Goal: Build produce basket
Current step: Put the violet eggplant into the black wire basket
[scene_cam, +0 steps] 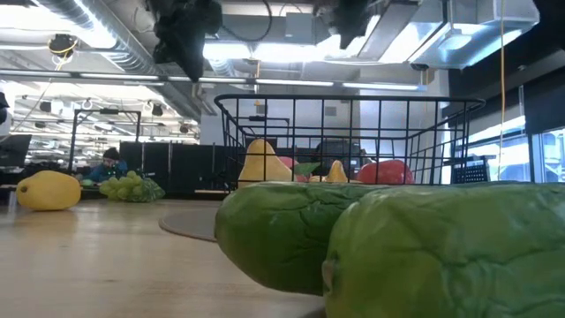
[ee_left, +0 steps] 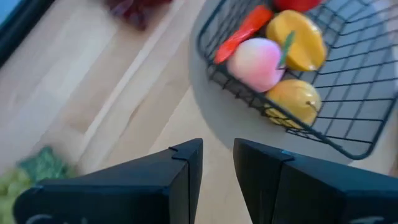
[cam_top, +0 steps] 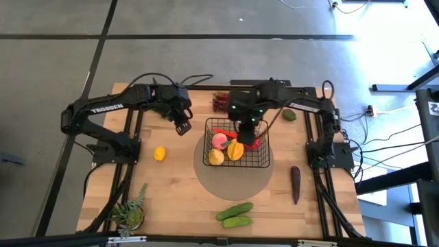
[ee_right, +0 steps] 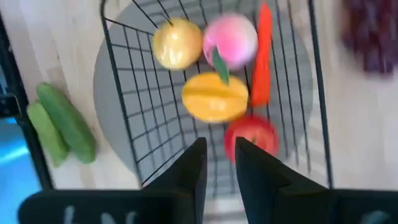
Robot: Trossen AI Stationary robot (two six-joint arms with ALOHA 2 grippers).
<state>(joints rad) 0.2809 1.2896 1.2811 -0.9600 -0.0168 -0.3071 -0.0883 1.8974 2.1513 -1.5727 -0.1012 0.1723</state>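
Note:
The black wire basket (cam_top: 236, 143) stands on a grey round mat at the table's middle. It holds a pink peach (ee_right: 231, 38), a yellow-orange mango (ee_right: 214, 96), a yellow fruit (ee_right: 177, 42), a carrot (ee_right: 263, 53) and a red apple (ee_right: 252, 138). My right gripper (cam_top: 248, 127) hovers over the basket's far half, part open and empty (ee_right: 221, 149). My left gripper (cam_top: 182, 127) hangs above the table left of the basket, also part open and empty (ee_left: 217, 149). A lemon (cam_top: 160, 154), two cucumbers (cam_top: 235, 214), an eggplant (cam_top: 295, 184), purple grapes (cam_top: 220, 101) and green grapes (scene_cam: 128, 187) lie on the table.
A spiky green potted plant (cam_top: 130, 211) stands at the near left corner. A green fruit (cam_top: 290, 114) lies by the right arm near the far edge. Bare wood shows between the lemon and the cucumbers. The cucumbers (scene_cam: 397, 247) fill the foreground of the low view.

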